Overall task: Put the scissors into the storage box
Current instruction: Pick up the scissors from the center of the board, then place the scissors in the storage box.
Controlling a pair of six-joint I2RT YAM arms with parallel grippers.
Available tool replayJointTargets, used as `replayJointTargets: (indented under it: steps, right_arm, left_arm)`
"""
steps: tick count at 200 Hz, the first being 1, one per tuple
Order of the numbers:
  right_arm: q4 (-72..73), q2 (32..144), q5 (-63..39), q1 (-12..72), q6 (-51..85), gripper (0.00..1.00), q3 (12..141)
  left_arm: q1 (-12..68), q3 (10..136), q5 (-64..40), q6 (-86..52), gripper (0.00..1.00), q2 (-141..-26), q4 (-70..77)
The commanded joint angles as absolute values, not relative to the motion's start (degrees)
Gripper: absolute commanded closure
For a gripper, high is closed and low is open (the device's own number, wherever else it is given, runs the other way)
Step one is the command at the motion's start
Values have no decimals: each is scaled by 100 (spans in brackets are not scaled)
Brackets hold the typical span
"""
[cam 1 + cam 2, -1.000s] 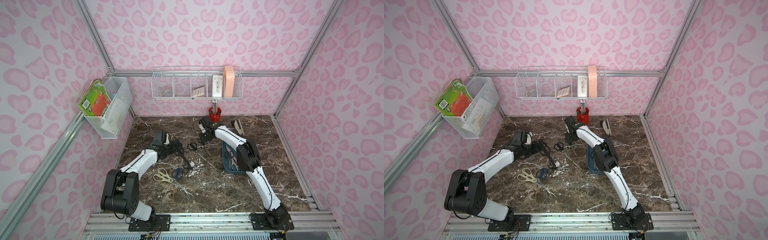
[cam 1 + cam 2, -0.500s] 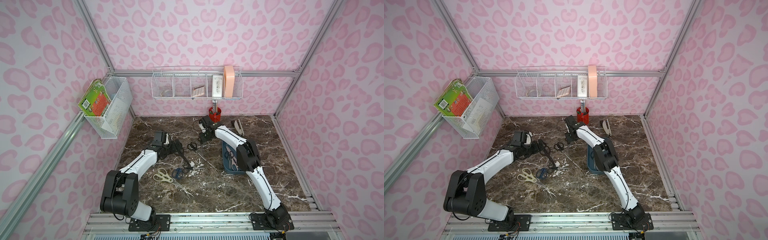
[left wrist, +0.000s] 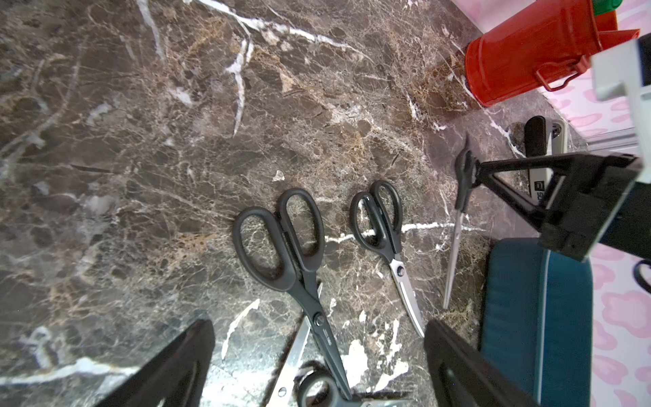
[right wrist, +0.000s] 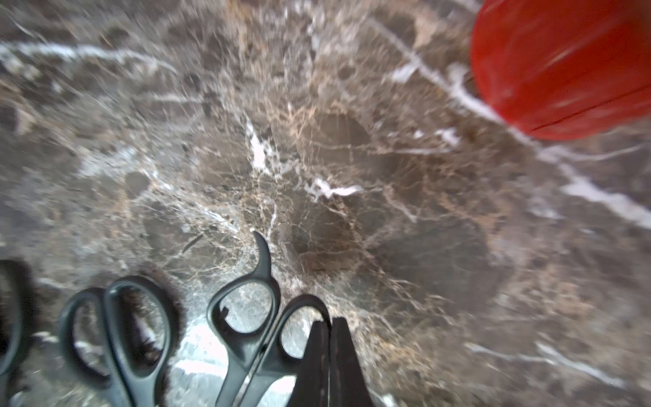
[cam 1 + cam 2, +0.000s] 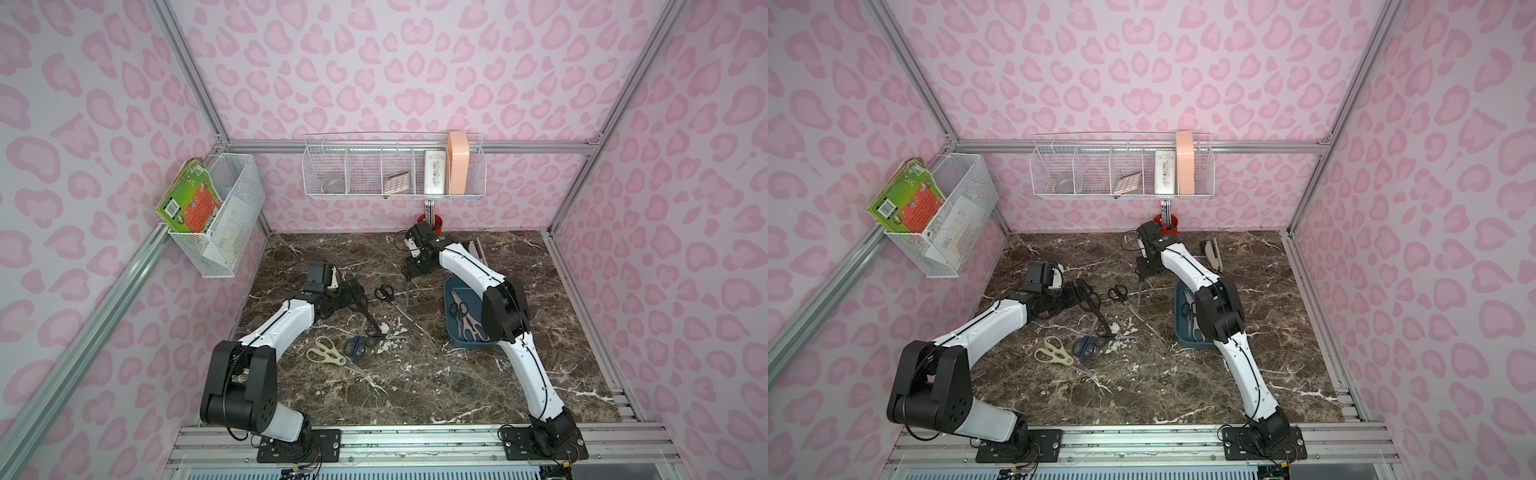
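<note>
Currently, storage box (image 5: 465, 344) is holding two pairs (image 5: 463, 316).
Left gripper (image 3: 317, 326) is hovering spread wide over large black scissors (image 3: 299, 275); right gripper (image 4: 328, 322) is pinching thin black scissors (image 3: 457, 229) by a handle loop, near the box.

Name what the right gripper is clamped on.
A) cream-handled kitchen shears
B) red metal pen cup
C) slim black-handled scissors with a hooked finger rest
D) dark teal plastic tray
C: the right wrist view shows the right gripper shut on a handle loop of the slim black-handled scissors with a hooked finger rest.
</note>
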State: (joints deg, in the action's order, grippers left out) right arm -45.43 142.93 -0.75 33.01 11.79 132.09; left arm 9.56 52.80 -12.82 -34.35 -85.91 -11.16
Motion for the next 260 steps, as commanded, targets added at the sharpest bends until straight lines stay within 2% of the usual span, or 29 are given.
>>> replayJointTargets:
  steps: [1, 64, 111, 140, 183, 260]
  right_arm:
    - [-4676, 14071, -141, 3317, 1141, 100, 13230]
    - [-4348, 12993, -79, 3301, 1187, 100, 12385]
    - [-3931, 11663, 30, 3123, 1200, 100, 10720]
    - [-3879, 10769, 439, 3008, 1134, 100, 9537]
    - [-3584, 9589, 430, 2515, 1018, 100, 7755]
    - [-3213, 9318, 887, 2058, 646, 100, 6590]
  left_arm:
    - [957, 5273, -1332, -3437, 2, -8591, -1032]
    - [953, 5276, -1347, -3445, 2, -8632, -1056]
    - [954, 5294, -1439, -3446, 2, -8678, -1047]
    - [988, 5312, -1528, -3461, 2, -8720, -1046]
    - [1096, 5230, -1465, -3375, 2, -8692, -920]
    - [1280, 5242, -1238, -3178, 2, -8689, -1079]
